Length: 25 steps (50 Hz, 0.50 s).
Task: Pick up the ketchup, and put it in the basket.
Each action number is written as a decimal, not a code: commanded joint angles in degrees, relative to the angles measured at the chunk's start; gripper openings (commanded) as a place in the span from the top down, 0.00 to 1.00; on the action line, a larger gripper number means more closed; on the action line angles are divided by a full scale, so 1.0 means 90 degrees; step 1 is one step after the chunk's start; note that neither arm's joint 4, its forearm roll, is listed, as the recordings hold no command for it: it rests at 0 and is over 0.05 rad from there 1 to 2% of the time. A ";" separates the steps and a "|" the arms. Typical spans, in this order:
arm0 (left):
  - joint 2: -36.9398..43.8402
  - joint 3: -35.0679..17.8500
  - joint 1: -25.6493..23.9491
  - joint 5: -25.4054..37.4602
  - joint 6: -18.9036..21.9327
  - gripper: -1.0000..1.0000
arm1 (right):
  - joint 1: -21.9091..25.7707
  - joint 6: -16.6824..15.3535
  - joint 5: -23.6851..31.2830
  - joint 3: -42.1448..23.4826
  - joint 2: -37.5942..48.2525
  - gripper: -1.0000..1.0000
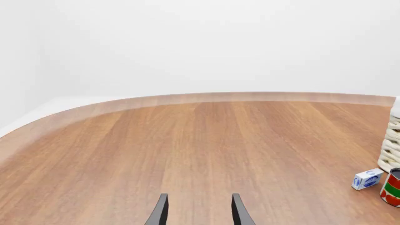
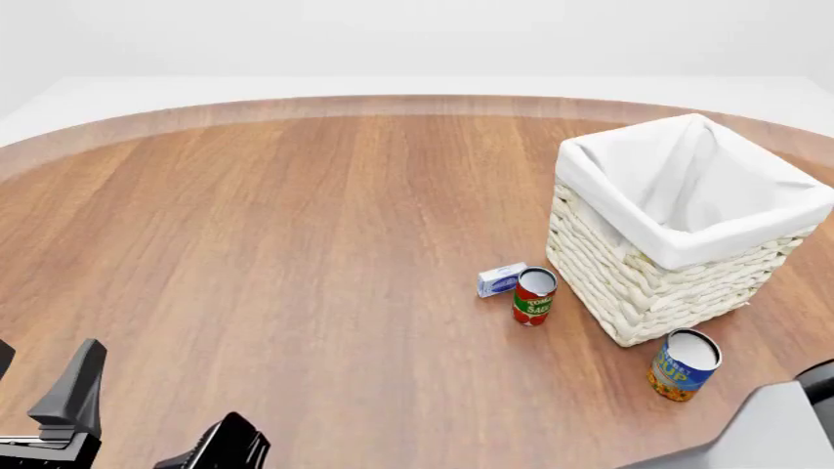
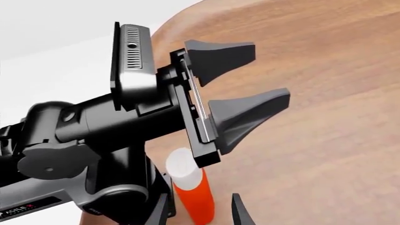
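The ketchup [image 3: 188, 185], a red bottle with a white cap, shows only in the right wrist view. It stands between the fingertips of my right gripper [image 3: 198, 208], which is open, with a gap on one side. It is out of the front view. The basket [image 2: 651, 283] stands at the right of the table; its woven edge also shows in the left wrist view [image 1: 391, 145]. My left gripper [image 2: 156, 401] is open and empty near the front left edge. It also shows in the left wrist view [image 1: 198, 211] and in the right wrist view [image 3: 269, 72], just beyond the ketchup.
A red-and-green tomato sauce can [image 2: 534, 296] and a small blue-and-white box [image 2: 502, 279] stand left of the basket. A blue-and-yellow can [image 2: 683, 364] stands in front of it. A grey part of the right arm [image 2: 782, 430] shows at the bottom right.
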 commanded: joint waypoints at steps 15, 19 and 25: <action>0.0000 0.0000 0.0000 0.0000 0.0000 0.00 | 0.0153 0.0144 0.0052 -0.0026 -0.0050 0.00; 0.0000 0.0000 0.0000 0.0000 0.0000 0.00 | 0.0152 0.0162 0.0046 -0.0026 -0.0051 0.00; 0.0000 0.0000 0.0000 0.0000 0.0000 0.00 | 0.0169 0.0209 0.0030 -0.0017 -0.0070 0.00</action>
